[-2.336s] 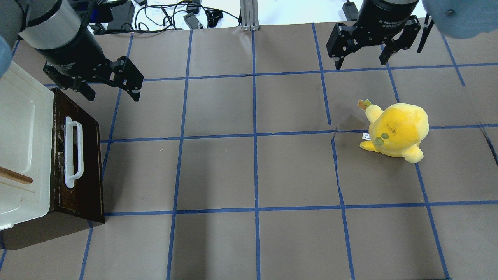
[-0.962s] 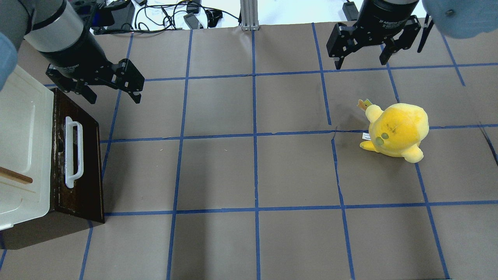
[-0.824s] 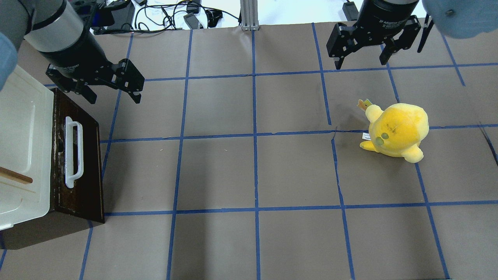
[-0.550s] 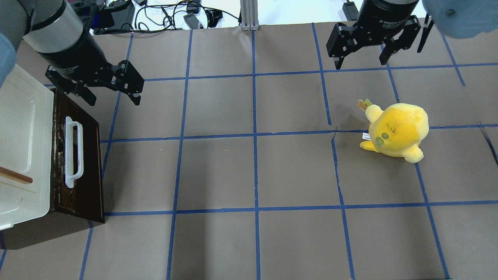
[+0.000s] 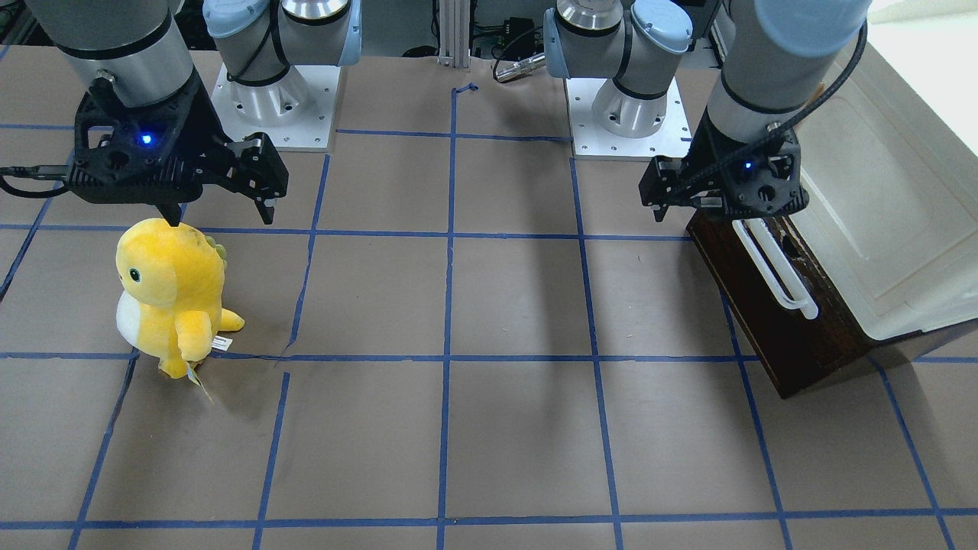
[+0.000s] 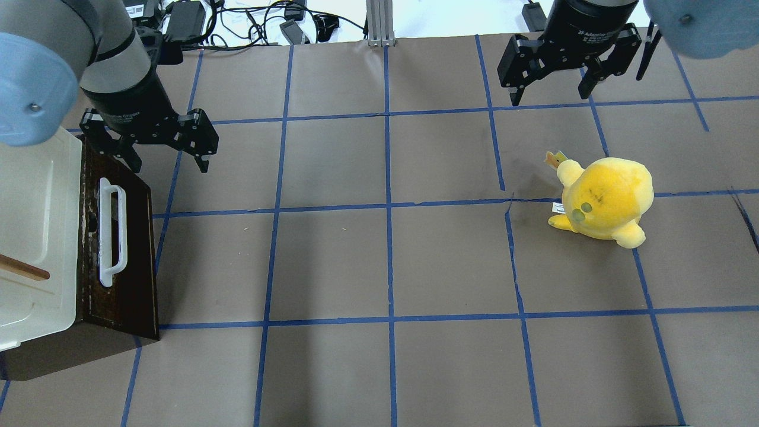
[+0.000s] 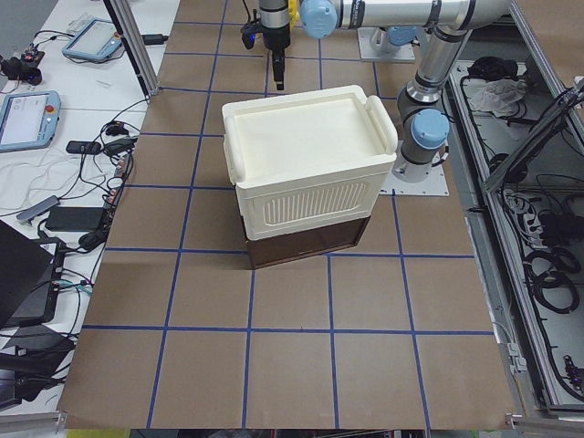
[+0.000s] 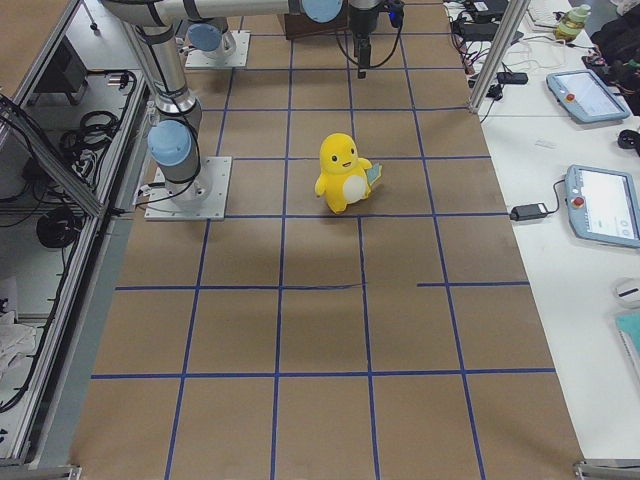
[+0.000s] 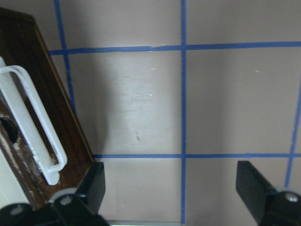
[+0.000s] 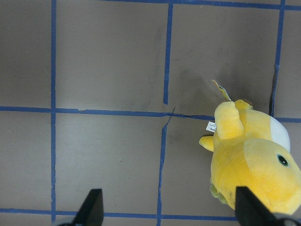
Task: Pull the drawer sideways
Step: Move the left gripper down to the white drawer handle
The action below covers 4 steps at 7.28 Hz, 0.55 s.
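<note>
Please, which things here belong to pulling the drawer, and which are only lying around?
For the job: drawer, its white handle, left gripper (open, near the drawer's end).
Only lying around: yellow plush toy, white cabinet above the drawer, right gripper (open, far from the drawer).

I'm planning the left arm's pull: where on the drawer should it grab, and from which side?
On the drawer, grip the white bar handle at mid-span, coming from the table side its dark front faces. The bar stands off the panel, leaving a gap for one jaw behind it; the left gripper is open.
</note>
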{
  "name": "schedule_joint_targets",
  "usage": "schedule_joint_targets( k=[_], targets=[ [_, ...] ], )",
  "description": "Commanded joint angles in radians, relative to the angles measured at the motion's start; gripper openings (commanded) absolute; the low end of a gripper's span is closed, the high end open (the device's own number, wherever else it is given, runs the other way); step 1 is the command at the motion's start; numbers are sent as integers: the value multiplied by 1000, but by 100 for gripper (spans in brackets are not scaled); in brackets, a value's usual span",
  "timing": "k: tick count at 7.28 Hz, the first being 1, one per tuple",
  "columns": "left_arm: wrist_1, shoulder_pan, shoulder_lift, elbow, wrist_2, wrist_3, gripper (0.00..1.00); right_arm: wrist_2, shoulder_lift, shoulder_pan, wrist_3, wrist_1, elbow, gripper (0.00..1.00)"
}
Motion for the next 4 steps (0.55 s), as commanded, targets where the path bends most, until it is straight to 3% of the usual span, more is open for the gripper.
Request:
schedule_joint_targets(
  k=[1,4],
  targets=[
    [121,-9,-73,-78,68,-73,100,0,0,0,0,0,0,100],
    [156,-63,-168,-91,267,-247,100,0,0,0,0,0,0,100]
  ],
)
